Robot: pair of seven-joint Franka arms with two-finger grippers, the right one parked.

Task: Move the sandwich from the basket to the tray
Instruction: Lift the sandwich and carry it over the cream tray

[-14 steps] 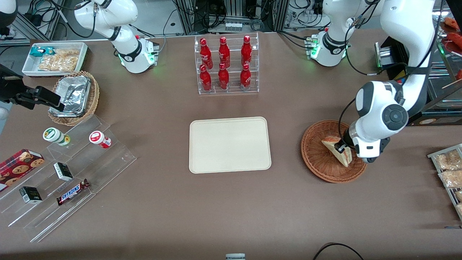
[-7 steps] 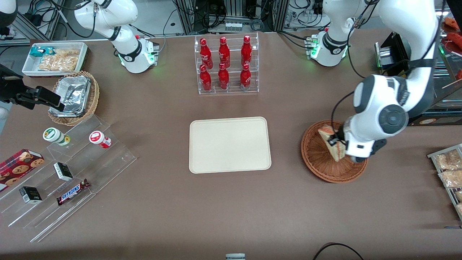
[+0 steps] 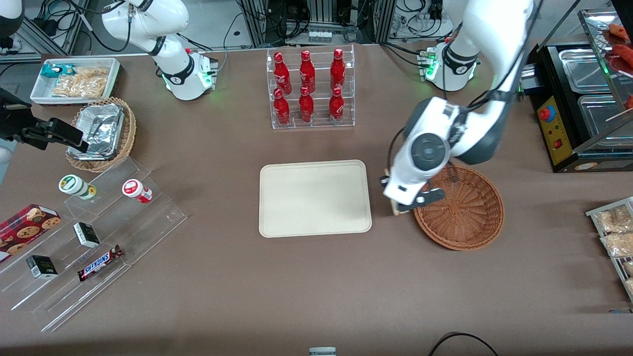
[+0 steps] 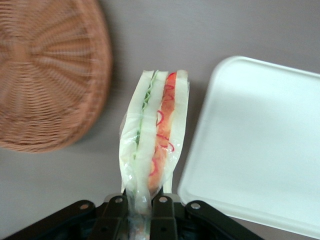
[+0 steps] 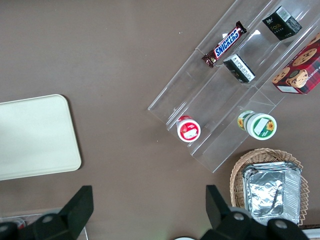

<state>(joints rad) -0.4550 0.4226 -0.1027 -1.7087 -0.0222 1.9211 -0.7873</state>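
My gripper point(image 4: 141, 205) is shut on the sandwich point(image 4: 152, 145), a plastic-wrapped white wedge with green and red-orange filling that hangs edge-on from the fingers point(image 4: 162, 210). It hangs over bare table in the gap between the reddish-brown wicker basket point(image 4: 45, 75) and the cream tray point(image 4: 255, 145). In the front view the gripper point(image 3: 395, 203) sits between the tray point(image 3: 315, 198) and the basket point(image 3: 465, 217), above the basket's rim nearest the tray. The wrist covers most of the sandwich point(image 3: 396, 210), and nothing lies in the basket.
A clear rack of red bottles point(image 3: 310, 89) stands farther from the front camera than the tray. Toward the parked arm's end are a stepped acrylic shelf of snacks point(image 3: 99, 232), a tan basket with a foil container point(image 3: 101, 133) and a white bin point(image 3: 74, 79). Snack packets point(image 3: 613, 232) lie at the working arm's end.
The gripper has lifted the sandwich out of the basket and carried it sideways toward the tray. The basket, which held the sandwich a second ago, is now empty.
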